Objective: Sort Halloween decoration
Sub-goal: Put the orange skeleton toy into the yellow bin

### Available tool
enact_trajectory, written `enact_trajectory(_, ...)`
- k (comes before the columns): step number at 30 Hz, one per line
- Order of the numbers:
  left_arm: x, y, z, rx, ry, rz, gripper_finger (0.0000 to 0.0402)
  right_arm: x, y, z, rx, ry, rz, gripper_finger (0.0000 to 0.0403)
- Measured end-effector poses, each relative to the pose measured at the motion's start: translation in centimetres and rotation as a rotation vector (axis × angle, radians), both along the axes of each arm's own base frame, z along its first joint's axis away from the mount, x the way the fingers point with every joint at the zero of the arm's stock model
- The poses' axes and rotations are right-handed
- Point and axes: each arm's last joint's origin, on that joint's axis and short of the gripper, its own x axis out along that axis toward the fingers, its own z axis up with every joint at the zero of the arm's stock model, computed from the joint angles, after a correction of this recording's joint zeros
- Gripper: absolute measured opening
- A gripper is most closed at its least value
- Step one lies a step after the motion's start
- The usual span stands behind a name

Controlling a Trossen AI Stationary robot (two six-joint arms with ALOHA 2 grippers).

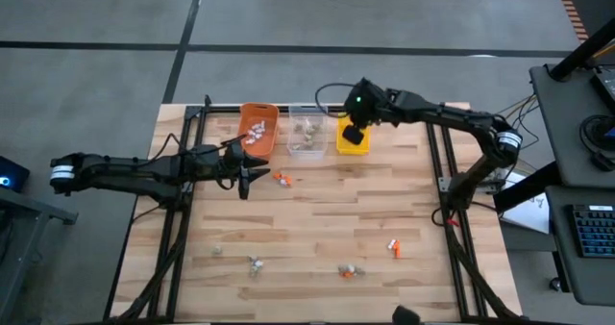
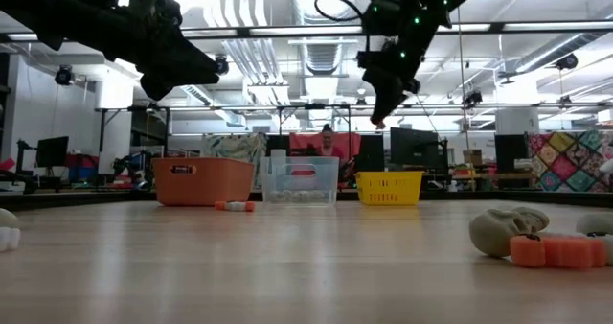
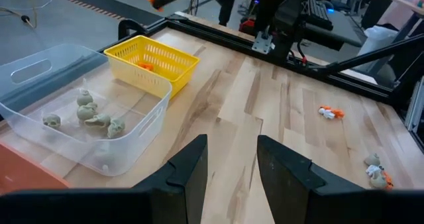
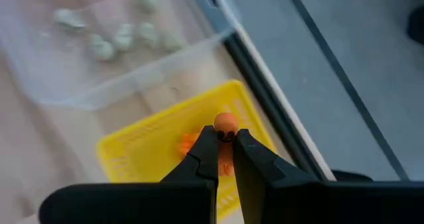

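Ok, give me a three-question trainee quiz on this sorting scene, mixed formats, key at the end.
1. True or false: the right gripper is shut on an orange trinket above the yellow bin.
2. Which bin holds the grey-tan skull trinkets? A) orange bin B) clear bin C) yellow bin
3. Fill in: the left gripper hangs with its fingers ____ and nothing between them.

Key: 1 true; 2 B; 3 open
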Motion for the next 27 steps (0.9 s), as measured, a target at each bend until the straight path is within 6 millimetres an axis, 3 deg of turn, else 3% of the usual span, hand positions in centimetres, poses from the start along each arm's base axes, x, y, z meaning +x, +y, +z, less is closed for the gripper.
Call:
enact_trajectory(7,0.0,0.1,0.0,0.011,0.0,0.046,0.0114,-1.1,-1.7,-1.1,0.039,-0.06,-0.088,0.0018)
enact_trajectory(20,0.0,0.1,0.0,-0.01,-0.006,0.057,0.0114,-1.5,-1.3,-6.6,0.04,-0.19,-0.101,0.0018)
enact_trajectory(27,0.0,0.2,0.0,-0.025,-0.01,0.062,0.0114,-2.0,-1.0,-8.0,0.031,-0.2,-0.1,0.0018)
